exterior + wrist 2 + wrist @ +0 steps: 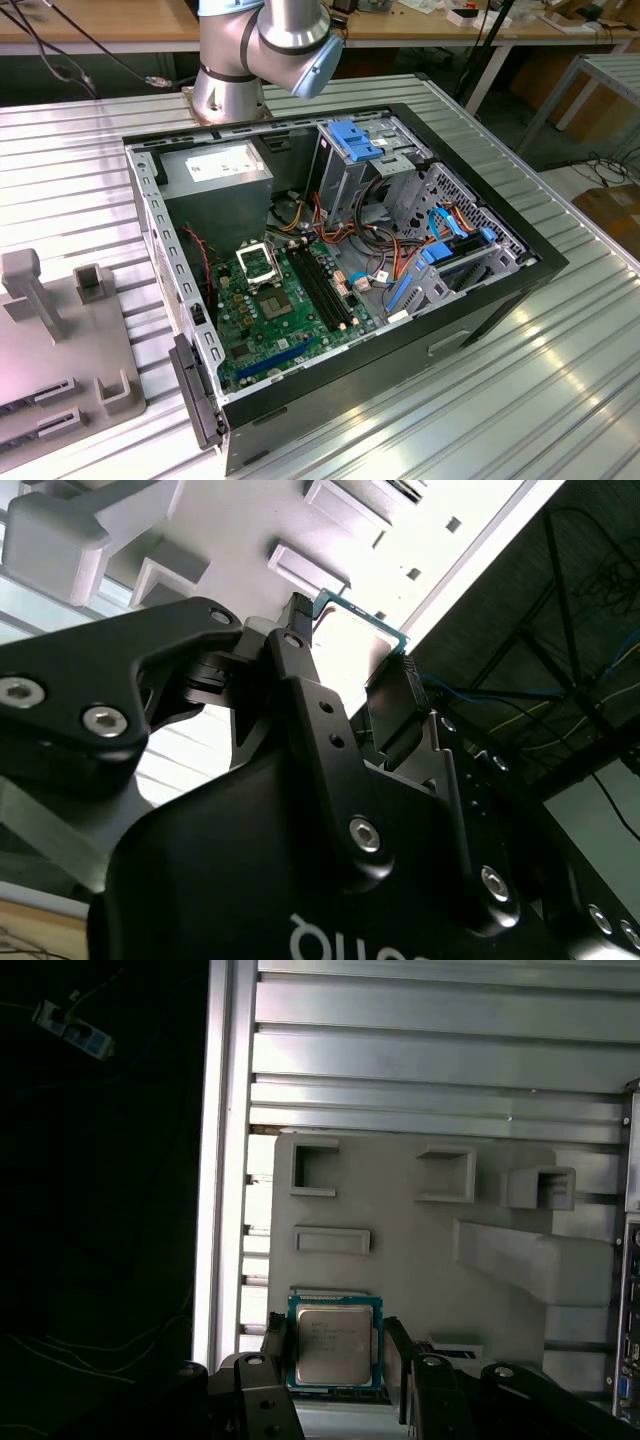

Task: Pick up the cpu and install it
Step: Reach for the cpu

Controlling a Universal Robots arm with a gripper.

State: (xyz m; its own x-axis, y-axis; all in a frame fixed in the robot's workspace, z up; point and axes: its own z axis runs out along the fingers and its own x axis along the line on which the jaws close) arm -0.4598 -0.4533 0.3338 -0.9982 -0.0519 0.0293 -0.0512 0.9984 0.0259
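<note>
**A:** Holding anything, that gripper point(335, 1355)?

**B:** Yes. Its two black fingers point(275, 1345) are drawn in narrow and clamp the cpu point(335, 1345) between them, one finger against each of two opposite edges. Both wrist views show it.

**A:** And where is the cpu, then?

**B:** Over the grey tray point(420, 1260), near one of the tray's edges. In the first wrist view its silver top faces the camera, with the thin green rim all round. In the second wrist view the cpu point(358, 630) is seen at a slant between the fingertips point(297, 615), with the tray's raised blocks behind it.

**A:** Resting on the tray, or lifted off it?

**B:** Lifted off it.

**A:** What else stands about the tray?

**B:** In the exterior view the tray point(70, 345) lies on a ribbed metal table point(520, 420). Just beside the tray, on the exterior view's right of it, is an open computer case point(450, 345), lying on its side. Inside the case is a green board point(300, 335), and on the board a square silver-framed socket point(258, 262), well apart from the tray.

**A:** And the arm?

**B:** Its silver and blue base point(262, 45) stands farther off from the tray, at the case's far end.
</note>
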